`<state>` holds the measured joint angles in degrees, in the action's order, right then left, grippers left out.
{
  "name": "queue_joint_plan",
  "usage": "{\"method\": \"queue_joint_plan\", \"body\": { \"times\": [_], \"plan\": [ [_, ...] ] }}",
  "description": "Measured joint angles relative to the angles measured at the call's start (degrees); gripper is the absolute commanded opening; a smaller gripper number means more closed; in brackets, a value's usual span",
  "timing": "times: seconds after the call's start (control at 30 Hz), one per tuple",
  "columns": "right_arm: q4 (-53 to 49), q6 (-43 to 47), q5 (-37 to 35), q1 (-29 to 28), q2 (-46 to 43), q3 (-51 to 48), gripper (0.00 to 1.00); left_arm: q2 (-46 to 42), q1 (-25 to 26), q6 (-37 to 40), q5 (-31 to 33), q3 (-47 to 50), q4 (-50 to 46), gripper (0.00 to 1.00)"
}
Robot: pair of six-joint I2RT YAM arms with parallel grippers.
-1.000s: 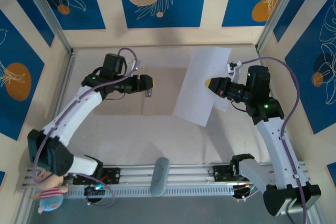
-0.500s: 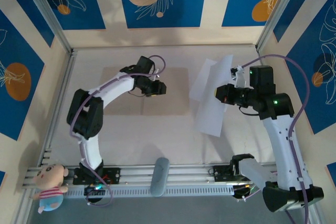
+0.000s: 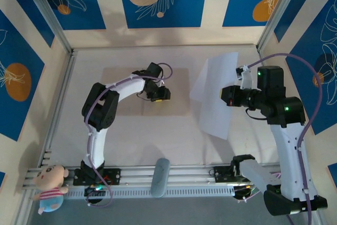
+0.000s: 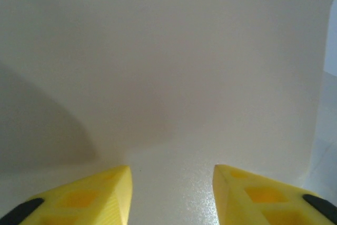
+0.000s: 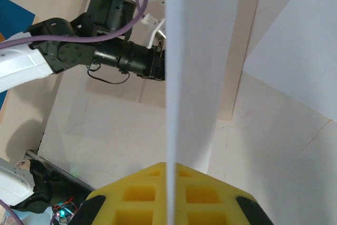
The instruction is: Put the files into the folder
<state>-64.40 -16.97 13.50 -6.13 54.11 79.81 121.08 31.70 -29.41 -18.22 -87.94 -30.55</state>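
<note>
Right of centre, files (image 3: 211, 113): white sheets, clamped edge-on in right gripper (image 3: 224, 95)
folder (image 3: 120, 96): flat on table (image 3: 131, 136)
left gripper (image 3: 165, 94): above folder, fingers apart

top external is looking down from behind bases | left wrist is facing beige surface (image 4: 168, 67) closely | right wrist is sharing left arm (image 5: 105, 56) with it

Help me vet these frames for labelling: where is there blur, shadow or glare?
Top external: evenly lit, sharp, no glare. Left wrist: soft, low-contrast, grey shadow lower left, left hand soft-edged. Right wrist: white sheet edge-on near the lens, bright and featureless; background crisp.
</note>
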Motion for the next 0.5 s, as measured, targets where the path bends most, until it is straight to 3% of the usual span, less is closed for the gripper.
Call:
{"method": "queue_joint_plan", "body": {
  "times": [0.2,0.5],
  "plan": [
    [-0.1,0.0,-0.1,0.0,-0.2,0.9,0.00,1.8,1.6,0.0,-0.8,-1.0,1.0,0.30],
    [-0.5,0.0,-0.3,0.3,-0.3,0.9,0.00,2.0,4.4,-0.3,-1.4,-0.3,2.8,0.27]
  ]
}}
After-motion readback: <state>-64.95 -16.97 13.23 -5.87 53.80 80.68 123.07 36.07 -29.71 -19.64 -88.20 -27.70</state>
